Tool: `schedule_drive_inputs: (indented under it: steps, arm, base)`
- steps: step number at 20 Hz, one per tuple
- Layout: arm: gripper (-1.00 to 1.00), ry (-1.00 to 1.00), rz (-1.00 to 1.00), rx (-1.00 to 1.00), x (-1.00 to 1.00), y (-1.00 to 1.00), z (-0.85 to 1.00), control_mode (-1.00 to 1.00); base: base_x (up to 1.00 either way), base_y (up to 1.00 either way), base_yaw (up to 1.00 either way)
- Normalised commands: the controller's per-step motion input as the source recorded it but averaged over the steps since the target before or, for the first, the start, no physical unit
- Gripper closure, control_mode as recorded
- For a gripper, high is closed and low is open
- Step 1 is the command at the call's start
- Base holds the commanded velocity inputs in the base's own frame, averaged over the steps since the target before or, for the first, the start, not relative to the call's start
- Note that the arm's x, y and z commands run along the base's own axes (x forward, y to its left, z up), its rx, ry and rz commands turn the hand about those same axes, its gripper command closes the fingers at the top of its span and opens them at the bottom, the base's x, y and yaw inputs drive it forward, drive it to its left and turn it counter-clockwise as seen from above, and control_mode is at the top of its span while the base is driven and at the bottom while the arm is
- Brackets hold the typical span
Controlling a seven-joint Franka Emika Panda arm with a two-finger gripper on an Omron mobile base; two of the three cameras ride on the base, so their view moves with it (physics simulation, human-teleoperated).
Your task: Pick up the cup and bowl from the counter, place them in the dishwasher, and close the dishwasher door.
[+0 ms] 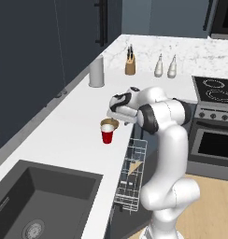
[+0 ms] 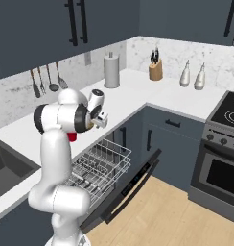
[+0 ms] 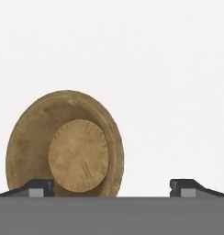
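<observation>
The tan wooden bowl lies on the white counter, just under my hand. In the hand view it sits toward the left fingertip, partly inside the gap between the fingers. My gripper is open, fingers spread wide, and holds nothing. From the left base view my gripper hovers right over the bowl near the counter's front edge. The red cup stands upright directly in front of the bowl, touching or nearly touching it. The dishwasher door hangs open, with the white wire rack pulled out.
A dark sink is set into the counter to the left. A grey canister, a knife block and two pale bottles stand toward the back. The steel oven is on the right. Utensils hang on the wall.
</observation>
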Motion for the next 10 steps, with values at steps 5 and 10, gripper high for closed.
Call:
schedule_drive_inputs:
  steps: [5,10]
  arm:
    - [-1.0,0.03,-0.02,-0.02,0.21,0.05,-0.4,-1.0]
    - [1.0,0.0,-0.04,-0.05,0.09,0.25,-0.42,-1.0]
  base:
    - [0.0,0.0,0.0]
    - [0.0,0.0,0.0]
